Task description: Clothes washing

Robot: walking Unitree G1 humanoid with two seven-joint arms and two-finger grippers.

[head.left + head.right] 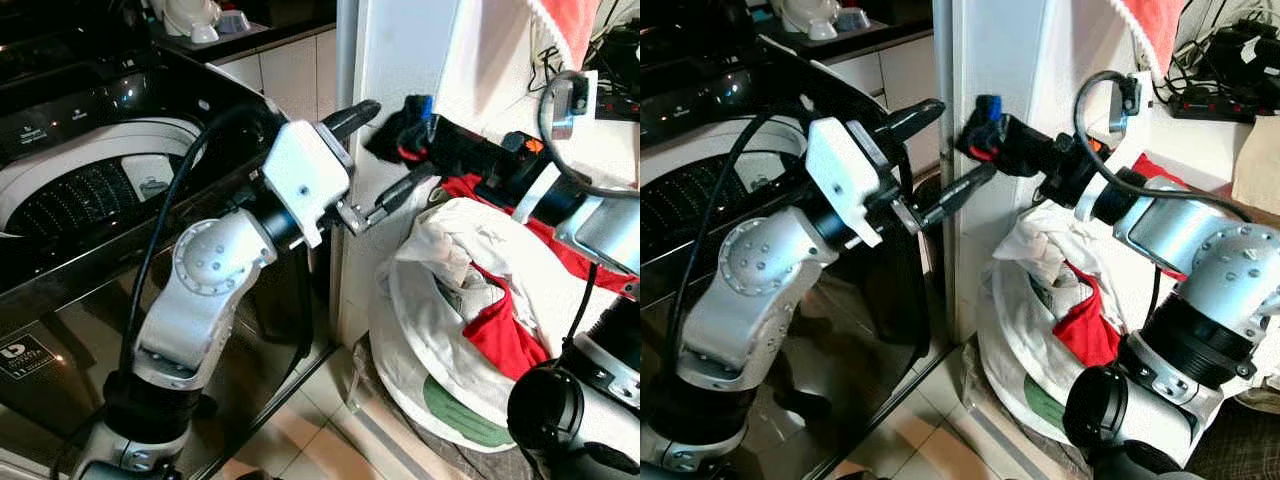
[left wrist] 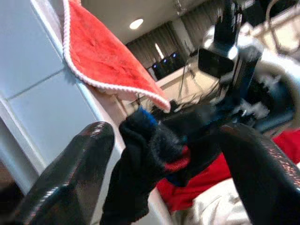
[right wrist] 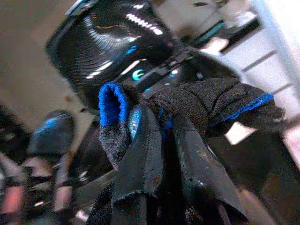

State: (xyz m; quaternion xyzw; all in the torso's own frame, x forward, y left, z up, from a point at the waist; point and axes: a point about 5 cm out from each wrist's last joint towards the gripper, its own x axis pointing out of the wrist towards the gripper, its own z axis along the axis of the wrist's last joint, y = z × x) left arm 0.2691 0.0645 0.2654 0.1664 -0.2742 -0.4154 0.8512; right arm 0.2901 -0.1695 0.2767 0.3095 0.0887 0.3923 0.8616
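beside washing machine [image 1: 90, 190], right claw [image 1: 412, 128] grips black sock [image 1: 395, 135].

The washing machine [image 1: 90, 190] stands at the left, a pillar [image 1: 400, 60] to its right. Right of the pillar a laundry bag [image 1: 440, 330] sits on the floor [image 1: 320, 440], clothes [image 1: 505, 340] inside. A towel [image 1: 560, 25] hangs above it.

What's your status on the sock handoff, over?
Right gripper shut on black sock, held up beside the white pillar. Left gripper open, fingers either side of it. Washer open, nothing blocking.
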